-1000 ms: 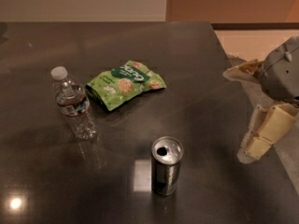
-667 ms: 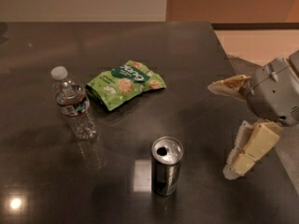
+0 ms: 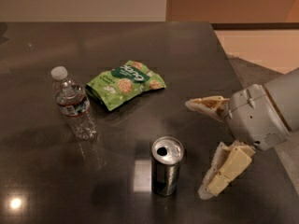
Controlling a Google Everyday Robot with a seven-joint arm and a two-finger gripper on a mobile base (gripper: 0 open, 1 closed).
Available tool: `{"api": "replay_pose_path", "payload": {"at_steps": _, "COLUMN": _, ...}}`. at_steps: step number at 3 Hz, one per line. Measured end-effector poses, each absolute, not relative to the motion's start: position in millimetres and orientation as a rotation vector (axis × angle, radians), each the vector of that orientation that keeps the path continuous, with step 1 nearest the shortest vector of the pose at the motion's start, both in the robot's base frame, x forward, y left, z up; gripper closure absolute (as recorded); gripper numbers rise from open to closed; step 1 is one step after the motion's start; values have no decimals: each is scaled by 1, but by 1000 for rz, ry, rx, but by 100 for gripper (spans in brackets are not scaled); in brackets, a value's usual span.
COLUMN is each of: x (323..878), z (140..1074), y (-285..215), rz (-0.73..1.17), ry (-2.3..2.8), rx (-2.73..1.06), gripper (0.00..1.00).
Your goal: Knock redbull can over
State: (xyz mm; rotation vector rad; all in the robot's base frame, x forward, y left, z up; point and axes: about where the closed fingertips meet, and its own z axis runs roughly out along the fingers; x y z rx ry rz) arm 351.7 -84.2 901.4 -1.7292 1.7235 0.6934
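Silvery and upright, the redbull can (image 3: pixel 167 168) stands on the dark table (image 3: pixel 196 50), toward its near side; just right of it hangs the tool (image 3: pixel 196 149), fingers spread wide, gripping nothing.

The gripper (image 3: pixel 200 148) sits at four o'clock in view, its fingers (image 3: pixel 229 168) spread wide, pointing toward nine; the arm (image 3: pixel 282 99) enters from three.

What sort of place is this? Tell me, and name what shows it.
Likely an office break area or kitchenette: a dark glossy table holding a water bottle, a green snack bag and the redbull can. The claw hangs open right of the can.
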Motion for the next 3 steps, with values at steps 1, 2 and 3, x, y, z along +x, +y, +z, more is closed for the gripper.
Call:
{"api": "replay_pose_path", "payload": {"at_steps": 1, "x": 345, "z": 900, "y": -67, "rz": 765, "ry": 1665, "rx": -1689, "gripper": 0}}
{"api": "replay_pose_path", "payload": {"at_steps": 2, "x": 341, "z": 901, "y": -54, "rz": 814, "ry": 1620, "rx": -1664, "gripper": 0}}
{"api": "replay_pose_path", "payload": {"at_steps": 3, "x": 338, "z": 901, "y": -43, "rz": 853, "ry": 1585, "rx": -1653, "gripper": 0}}
